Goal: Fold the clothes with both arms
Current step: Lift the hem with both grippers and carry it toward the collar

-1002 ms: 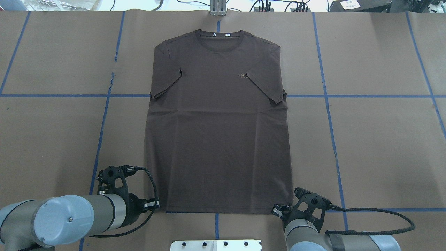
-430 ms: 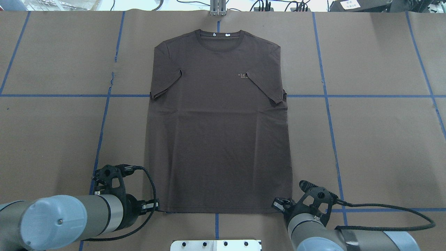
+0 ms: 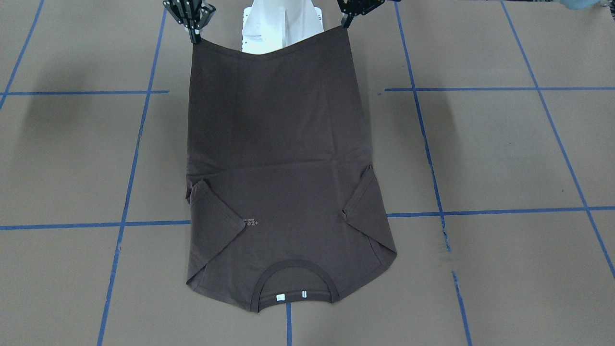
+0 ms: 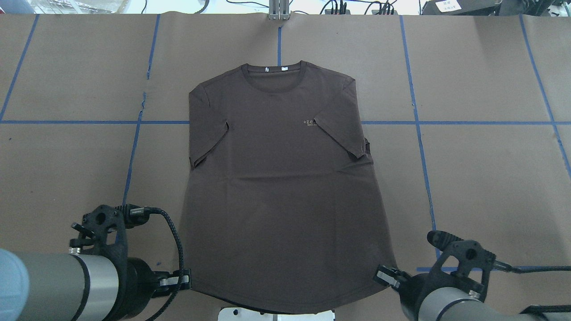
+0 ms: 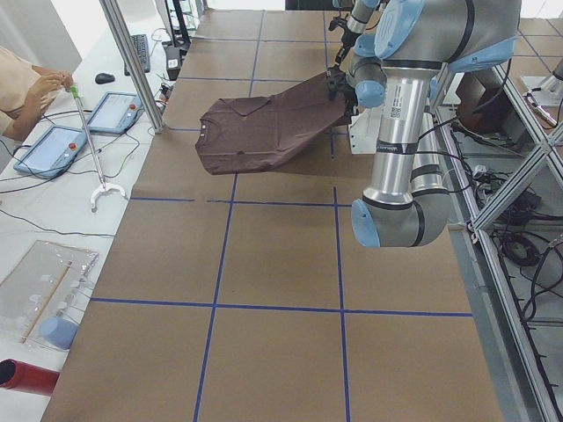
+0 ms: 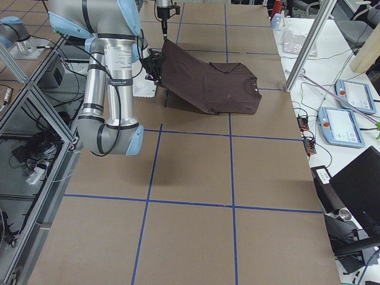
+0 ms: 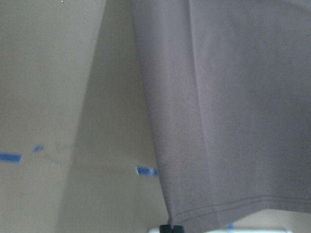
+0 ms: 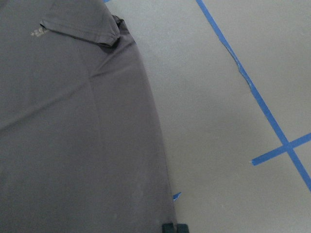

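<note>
The dark brown T-shirt (image 4: 281, 178) lies front up, collar (image 4: 274, 69) with white tags at the far end, both sleeves folded inward over the chest. Its hem is raised off the table and sags between the two grippers. My left gripper (image 4: 185, 278) is shut on the hem's left corner, and my right gripper (image 4: 384, 274) is shut on the right corner. From across the table, the left gripper (image 3: 348, 19) and right gripper (image 3: 194, 36) pinch the shirt (image 3: 278, 168) at its top corners. Each wrist view shows cloth (image 7: 233, 107) (image 8: 73, 136) hanging from the fingertips.
Brown paper with blue tape lines (image 4: 134, 156) covers the table. The white pedestal base (image 4: 276, 312) sits under the lifted hem. Beyond the far edge stand a metal post (image 5: 132, 61) and tablets (image 5: 110, 110), with a person's hands (image 5: 40, 83) nearby.
Both grippers have risen and drawn back toward the robot with the hem corners. The hem has left the table and the whole shirt has slid toward the robot.
</note>
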Controlling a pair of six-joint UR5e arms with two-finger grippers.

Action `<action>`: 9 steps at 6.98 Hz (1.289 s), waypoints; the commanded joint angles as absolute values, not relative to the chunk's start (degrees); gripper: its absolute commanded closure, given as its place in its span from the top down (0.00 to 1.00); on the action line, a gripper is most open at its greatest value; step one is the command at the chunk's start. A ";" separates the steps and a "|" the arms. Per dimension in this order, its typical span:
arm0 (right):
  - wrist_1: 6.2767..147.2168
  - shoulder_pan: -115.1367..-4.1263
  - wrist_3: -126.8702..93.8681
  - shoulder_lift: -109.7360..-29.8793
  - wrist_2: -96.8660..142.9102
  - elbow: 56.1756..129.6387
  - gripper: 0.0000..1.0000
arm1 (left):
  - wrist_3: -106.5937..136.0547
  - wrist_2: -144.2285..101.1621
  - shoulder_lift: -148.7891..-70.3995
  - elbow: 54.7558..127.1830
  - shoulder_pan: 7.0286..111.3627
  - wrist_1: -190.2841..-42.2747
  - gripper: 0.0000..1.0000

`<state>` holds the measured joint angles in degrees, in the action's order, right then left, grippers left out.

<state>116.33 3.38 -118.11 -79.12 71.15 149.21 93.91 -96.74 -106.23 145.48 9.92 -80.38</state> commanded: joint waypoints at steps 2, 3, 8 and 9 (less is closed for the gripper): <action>120.23 -2.52 -114.64 -75.43 75.22 153.20 0.00 | 87.25 -100.11 -110.30 147.14 16.76 -73.39 0.00; 120.32 -7.51 -110.26 -71.58 77.24 150.76 0.00 | 81.27 -100.11 -111.00 143.91 21.75 -73.48 0.00; 106.06 -32.91 -97.14 -62.77 89.69 125.50 0.00 | 69.96 -100.90 -116.97 126.96 36.11 -78.62 0.00; 100.60 -35.22 -96.16 -62.32 90.43 118.89 0.00 | 69.87 -100.81 -117.50 121.08 38.04 -83.80 0.00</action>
<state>107.61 -31.17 -98.09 -63.32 88.24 127.29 70.20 -100.88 -116.35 127.66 35.71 -78.55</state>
